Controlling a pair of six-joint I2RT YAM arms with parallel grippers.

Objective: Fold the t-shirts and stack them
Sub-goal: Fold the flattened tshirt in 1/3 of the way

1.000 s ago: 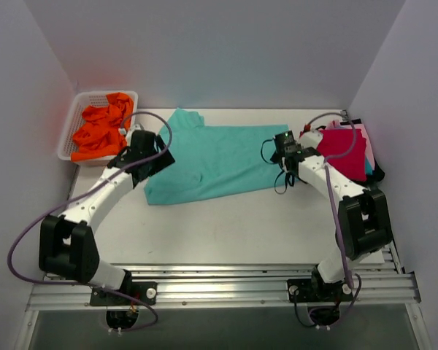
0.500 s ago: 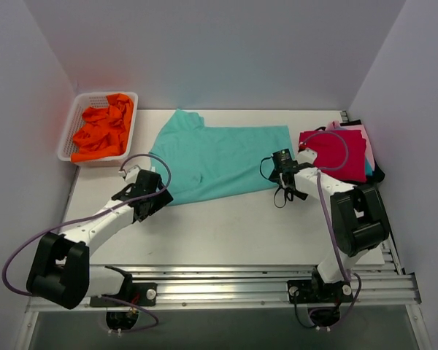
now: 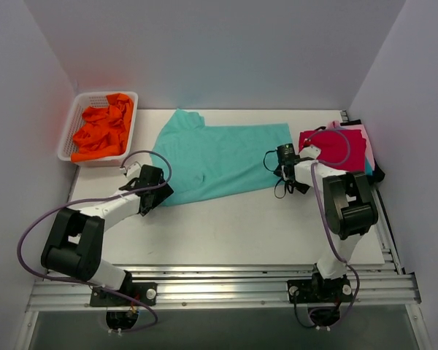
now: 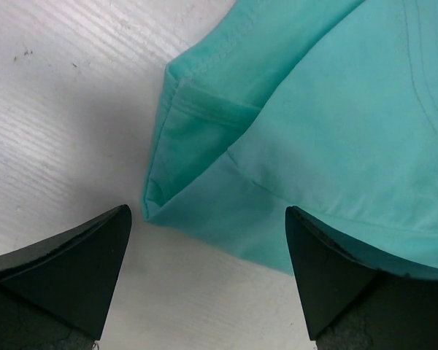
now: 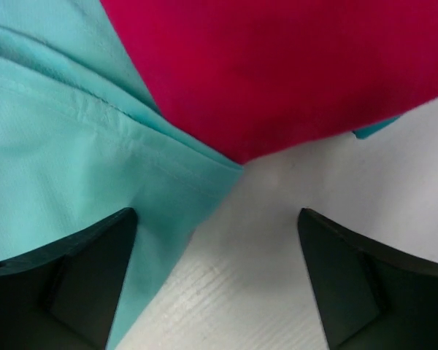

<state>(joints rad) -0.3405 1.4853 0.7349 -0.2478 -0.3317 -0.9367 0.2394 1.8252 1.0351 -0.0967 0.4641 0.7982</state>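
A teal t-shirt [image 3: 219, 157] lies spread flat across the middle of the table. My left gripper [image 3: 158, 195] stands open at its near-left corner. In the left wrist view that folded corner [image 4: 204, 160] lies just ahead of the open gripper [image 4: 208, 240], and the right fingertip [image 4: 328, 270] overlaps the hem. My right gripper [image 3: 289, 165] is open at the shirt's right edge, beside a stack topped by a crimson t-shirt [image 3: 339, 149]. The right wrist view shows the teal hem [image 5: 73, 153] and the crimson t-shirt [image 5: 277, 65] ahead of the empty open gripper [image 5: 217, 248].
A white mesh basket [image 3: 71, 120] at the back left holds a crumpled orange-red shirt [image 3: 102, 131]. Pink [image 3: 356, 129] and black [image 3: 378, 175] fabric show under the crimson shirt at the right edge. Grey walls enclose three sides.
My left gripper has drawn back off the teal shirt to its near-left corner, and that part of the shirt lies as it did before. The right arm has folded in by the shirt's right edge.
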